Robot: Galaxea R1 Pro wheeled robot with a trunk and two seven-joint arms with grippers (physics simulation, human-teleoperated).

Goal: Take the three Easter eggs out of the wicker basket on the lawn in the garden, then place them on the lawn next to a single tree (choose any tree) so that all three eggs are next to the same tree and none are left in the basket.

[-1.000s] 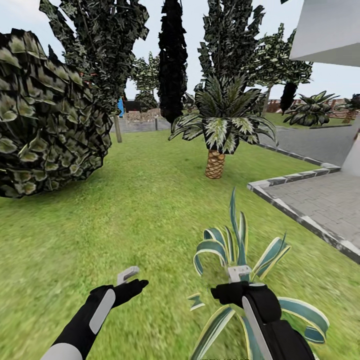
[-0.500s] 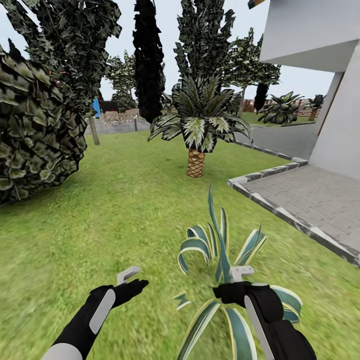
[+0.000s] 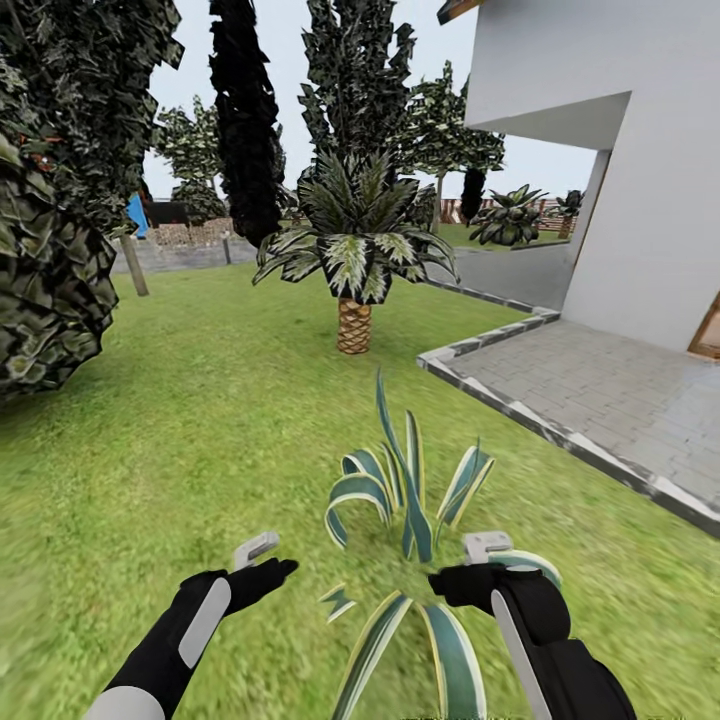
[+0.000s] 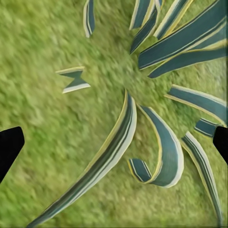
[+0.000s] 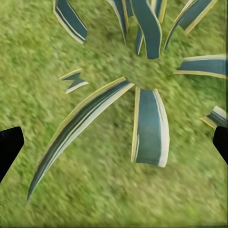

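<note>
At the head view's lower left, the left hand (image 3: 262, 560) hovers over the lawn (image 3: 200, 420), spread wide and empty. Lower centre, a striped plant (image 3: 405, 500). Lower right, the right hand (image 3: 478, 560), equally wide.

Lawn (image 3: 200, 420) grass is smeared with blur near the arms. The round bush (image 3: 40, 270) is cut off at the left edge. Striped plant (image 3: 405, 520) leaves are partly hidden behind the right hand (image 3: 487, 548).
</note>
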